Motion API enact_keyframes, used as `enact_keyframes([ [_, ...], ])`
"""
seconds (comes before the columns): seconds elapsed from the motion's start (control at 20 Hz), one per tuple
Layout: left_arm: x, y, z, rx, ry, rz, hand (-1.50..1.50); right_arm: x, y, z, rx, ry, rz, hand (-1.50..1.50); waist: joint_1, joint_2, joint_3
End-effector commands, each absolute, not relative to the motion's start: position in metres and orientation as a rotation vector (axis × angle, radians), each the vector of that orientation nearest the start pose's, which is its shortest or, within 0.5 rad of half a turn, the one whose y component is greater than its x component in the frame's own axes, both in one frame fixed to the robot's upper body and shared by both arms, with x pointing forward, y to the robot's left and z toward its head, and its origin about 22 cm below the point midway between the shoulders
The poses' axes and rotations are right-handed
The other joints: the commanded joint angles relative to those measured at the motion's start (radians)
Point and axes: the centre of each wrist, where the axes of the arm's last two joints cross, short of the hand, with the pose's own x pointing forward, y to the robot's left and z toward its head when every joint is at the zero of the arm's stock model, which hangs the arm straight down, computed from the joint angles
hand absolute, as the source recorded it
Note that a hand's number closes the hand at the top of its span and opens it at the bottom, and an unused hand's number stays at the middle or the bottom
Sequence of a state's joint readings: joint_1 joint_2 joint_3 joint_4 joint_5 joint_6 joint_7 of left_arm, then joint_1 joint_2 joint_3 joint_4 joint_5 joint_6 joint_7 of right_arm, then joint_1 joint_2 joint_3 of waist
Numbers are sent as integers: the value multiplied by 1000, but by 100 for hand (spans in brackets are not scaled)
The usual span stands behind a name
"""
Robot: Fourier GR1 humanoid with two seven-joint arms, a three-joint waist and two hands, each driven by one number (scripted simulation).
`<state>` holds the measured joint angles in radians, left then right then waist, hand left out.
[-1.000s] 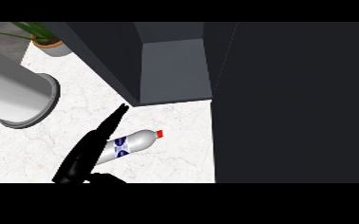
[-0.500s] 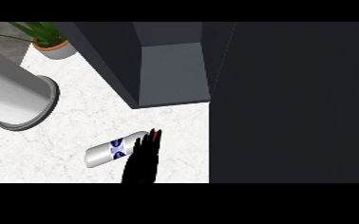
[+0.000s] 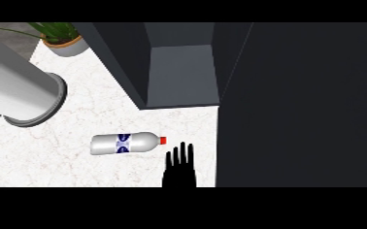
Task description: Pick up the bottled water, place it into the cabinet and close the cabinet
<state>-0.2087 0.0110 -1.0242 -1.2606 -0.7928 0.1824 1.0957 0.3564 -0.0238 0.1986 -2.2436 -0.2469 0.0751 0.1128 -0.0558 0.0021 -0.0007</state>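
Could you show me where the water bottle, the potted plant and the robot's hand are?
bottled water (image 3: 126, 143): head view, on its label, lying on the counter.
potted plant (image 3: 66, 46): head view, on the pot's side.
hand (image 3: 180, 171): head view, on its palm, fingers straight.

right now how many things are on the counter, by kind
bottled water: 1
potted plant: 1
grey cylinder: 1
cabinet: 1
total: 4
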Motion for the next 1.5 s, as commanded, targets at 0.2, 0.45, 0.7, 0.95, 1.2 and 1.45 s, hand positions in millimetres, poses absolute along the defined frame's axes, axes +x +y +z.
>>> enact_keyframes([
  [0.2,160,-4,-35,723,-787,-1134,-150,119,-213,84,312,-1786,-48,-150,26,-3,0],
  [0.45,187,-12,-10,761,-837,-1110,-150,119,-217,68,326,-1788,-72,-150,27,-3,1],
  [0.7,198,-5,-28,792,-878,-1127,-150,116,-227,87,305,-1841,-71,-150,39,-2,1],
  [0.95,221,8,-36,807,-827,-1168,-150,111,-213,81,314,-1823,-89,-150,47,-3,1],
  [1.2,248,16,-38,844,-801,-1206,-150,111,-220,63,324,-1813,-43,-150,45,-1,1],
  [1.45,256,38,-11,889,-787,-1176,-150,103,-220,74,311,-1825,-68,-150,54,-4,1],
])
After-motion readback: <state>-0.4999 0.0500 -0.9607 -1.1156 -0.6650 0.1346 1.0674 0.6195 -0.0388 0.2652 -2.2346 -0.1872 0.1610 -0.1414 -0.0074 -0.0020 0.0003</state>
